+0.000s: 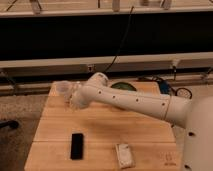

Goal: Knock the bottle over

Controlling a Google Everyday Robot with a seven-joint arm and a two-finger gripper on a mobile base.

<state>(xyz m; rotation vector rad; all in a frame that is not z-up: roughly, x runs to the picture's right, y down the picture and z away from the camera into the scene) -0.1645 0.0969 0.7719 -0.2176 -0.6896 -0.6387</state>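
A big white robot arm (132, 100) reaches from the right across the wooden counter (105, 127) toward its far left corner. The hand (75, 101) is at the end of the arm, just beside a see-through cup (63, 89). A black phone (77, 145) lies flat near the front. A small white packet (125, 154) lies to its right.

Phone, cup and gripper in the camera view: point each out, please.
phone (77, 146), camera view: middle of its dark face.
cup (63, 89), camera view: its translucent side wall.
gripper (76, 102), camera view: the arm's blurred tip, just right of the cup.
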